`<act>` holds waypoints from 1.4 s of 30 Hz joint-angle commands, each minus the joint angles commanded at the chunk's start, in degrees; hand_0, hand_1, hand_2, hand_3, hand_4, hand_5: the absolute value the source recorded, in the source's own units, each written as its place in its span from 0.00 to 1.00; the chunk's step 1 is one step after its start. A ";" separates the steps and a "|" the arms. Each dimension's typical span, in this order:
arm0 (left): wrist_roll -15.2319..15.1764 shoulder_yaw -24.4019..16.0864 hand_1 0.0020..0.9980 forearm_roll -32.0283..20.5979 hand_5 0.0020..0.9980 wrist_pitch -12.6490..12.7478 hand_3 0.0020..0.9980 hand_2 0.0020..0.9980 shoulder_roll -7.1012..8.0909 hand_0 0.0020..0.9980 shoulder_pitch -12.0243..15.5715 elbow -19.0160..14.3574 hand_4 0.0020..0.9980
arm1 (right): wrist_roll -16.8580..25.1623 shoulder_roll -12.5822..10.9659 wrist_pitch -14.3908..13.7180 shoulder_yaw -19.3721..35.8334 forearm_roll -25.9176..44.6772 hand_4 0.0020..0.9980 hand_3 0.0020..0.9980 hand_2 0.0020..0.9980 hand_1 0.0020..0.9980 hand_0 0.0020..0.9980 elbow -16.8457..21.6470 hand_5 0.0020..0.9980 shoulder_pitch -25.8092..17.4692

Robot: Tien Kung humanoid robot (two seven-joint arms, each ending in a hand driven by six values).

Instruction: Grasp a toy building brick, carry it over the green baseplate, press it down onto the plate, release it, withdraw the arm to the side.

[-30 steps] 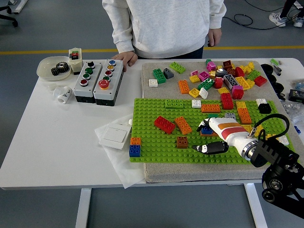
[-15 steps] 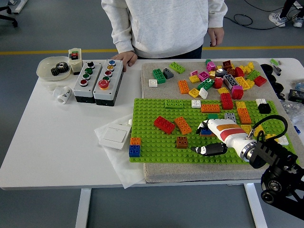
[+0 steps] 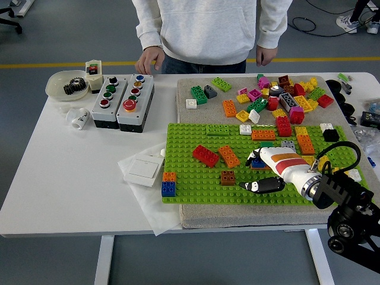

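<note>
Right robot hand (image 3: 259, 169) hovers just above the green baseplate (image 3: 196, 178) toward four o'clock, fingers half open at a blue brick (image 3: 257, 162). Light, rigid and smooth, it is probably best pinched by its opposite side walls.

A white worktop (image 3: 53, 172) on white legs (image 3: 107, 259) stands on a grey-blue floor (image 3: 53, 35), which is crossed behind it by a yellow line (image 3: 41, 65). A black cable (image 3: 309, 27) lies looped on the floor at upper right, and part of a chair base (image 3: 9, 18) shows at the upper left corner. Lighting is even, without strong shadows.
</note>
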 joint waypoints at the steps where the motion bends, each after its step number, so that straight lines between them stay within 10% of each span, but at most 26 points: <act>1: -0.01 -0.03 0.76 0.02 0.62 0.01 0.58 0.77 0.00 0.79 0.01 0.01 0.62 | -0.07 -0.09 0.02 0.15 -0.13 0.89 0.63 0.73 0.67 0.68 0.24 0.56 -0.04; 17: -0.23 0.10 0.76 -0.31 0.62 0.28 0.58 0.77 0.05 0.78 0.14 0.11 0.62 | -1.58 -1.70 -1.81 7.60 -4.90 0.89 0.63 0.73 0.67 0.68 3.34 0.56 -2.47; 28: -0.54 -1.48 0.77 2.00 0.62 0.48 0.59 0.78 -0.56 0.79 0.71 0.40 0.62 | 1.90 -0.46 -13.17 19.31 -0.22 0.87 0.61 0.72 0.67 0.69 -0.83 0.55 -6.90; 37: -1.70 -2.96 0.78 1.86 0.62 1.76 0.59 0.78 -0.98 0.79 2.71 1.09 0.62 | 1.07 1.13 -12.94 26.99 -1.77 0.88 0.65 0.77 0.73 0.76 -4.98 0.55 -11.92; 42: -1.71 -3.96 0.78 2.33 0.62 1.64 0.59 0.78 -1.10 0.79 3.57 1.12 0.62 | 7.21 3.20 -20.08 29.03 6.58 0.88 0.65 0.77 0.73 0.76 -9.33 0.55 -14.36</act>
